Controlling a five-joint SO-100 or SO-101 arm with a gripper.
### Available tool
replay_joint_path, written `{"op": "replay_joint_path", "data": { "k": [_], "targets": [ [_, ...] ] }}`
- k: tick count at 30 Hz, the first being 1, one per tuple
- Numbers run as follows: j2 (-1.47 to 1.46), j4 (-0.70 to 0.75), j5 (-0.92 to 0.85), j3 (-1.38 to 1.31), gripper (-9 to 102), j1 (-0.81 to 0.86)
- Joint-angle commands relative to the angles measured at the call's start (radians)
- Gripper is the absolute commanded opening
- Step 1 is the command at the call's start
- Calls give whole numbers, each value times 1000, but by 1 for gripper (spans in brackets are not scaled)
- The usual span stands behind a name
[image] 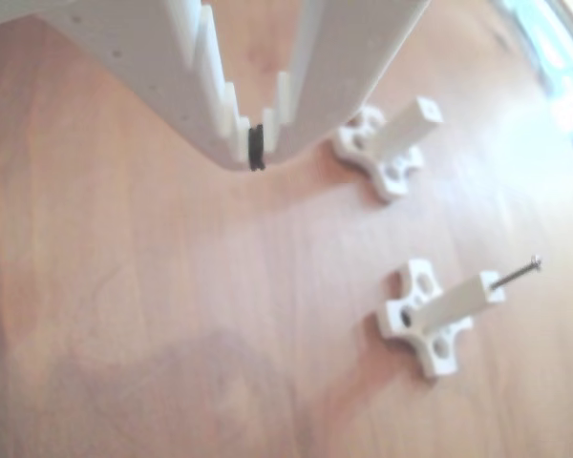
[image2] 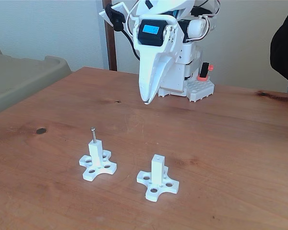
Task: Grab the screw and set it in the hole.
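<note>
1. The thin silver metal screw (image2: 93, 134) is standing in the hole on top of the white plastic post with a cross-shaped base (image2: 97, 161), lower left in the fixed view, so that job looks done.
2. The white two-finger gripper (image2: 146, 100) is hanging above the brown wooden table (image2: 230, 143), top middle. Its fingers are nearly together and holding nothing.
3. A second white post with an empty hole (image2: 157, 176) is standing just right of the first.
4. There is lots of bare table around both posts, and the table edges are far off.

white posts (image2: 157, 165), silvery-grey screw (image: 516, 274), reddish-brown wooden table (image2: 230, 143)
</note>
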Motion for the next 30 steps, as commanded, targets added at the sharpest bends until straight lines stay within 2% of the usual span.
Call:
{"op": "replay_joint_path", "data": {
  "k": [1, 18, 20, 30],
  "targets": [
    [-127, -25, -3, -163, -4, 8],
    [-726, -48, 32, -669, -4, 43],
    [-839, -35, 35, -788, -4, 43],
    [-1046, -8, 64, -971, -3, 75]
  ]
}}
